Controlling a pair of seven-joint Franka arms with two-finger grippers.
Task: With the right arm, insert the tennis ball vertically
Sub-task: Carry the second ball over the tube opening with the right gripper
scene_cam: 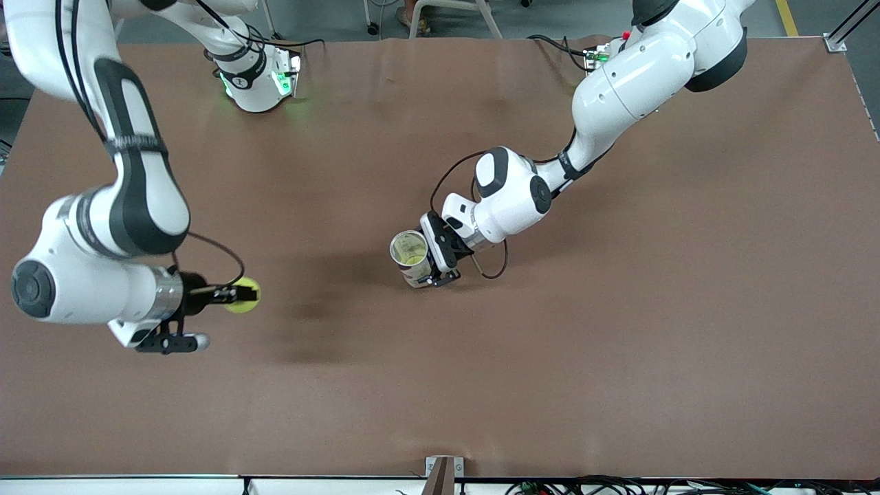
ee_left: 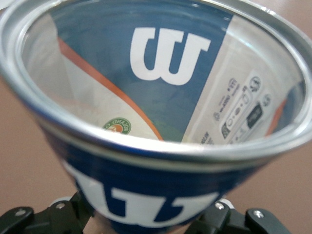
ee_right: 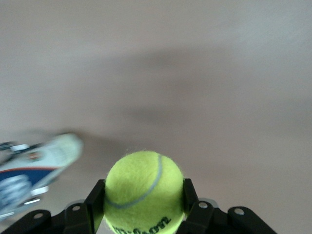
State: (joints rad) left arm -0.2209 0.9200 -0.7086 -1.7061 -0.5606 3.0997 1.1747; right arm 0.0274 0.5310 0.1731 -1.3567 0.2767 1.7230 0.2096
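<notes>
Over the brown table (scene_cam: 619, 330), toward the right arm's end, the right gripper (scene_cam: 237, 295) hangs in the air with its 2 fingers clamped on either side of a yellow-green tennis ball (scene_cam: 243, 295). From the right wrist view the ball (ee_right: 144, 190) sits squarely between the black fingers (ee_right: 95, 200), its pale seam curving across the felt and dark lettering showing near the fingertips. The right arm (scene_cam: 103, 227) bends down from its base at the top of the front view, a thin black cable looping from the forearm to the wrist.

Near the middle of the table the left gripper (scene_cam: 432, 265) holds a clear tennis ball can (scene_cam: 411, 258), closed on it low on the body. The can is tilted, with its open mouth turned up and toward the right arm's end of the table. In the left wrist view the can (ee_left: 161, 122) fills almost the whole picture: a metal rim rings the open mouth, and the clear wall carries a blue label with a large white W, an orange stripe and a white panel of small print. The black fingers (ee_left: 48, 217) flank the can's lower part. The ball and the can are well apart, with bare table between them.
</notes>
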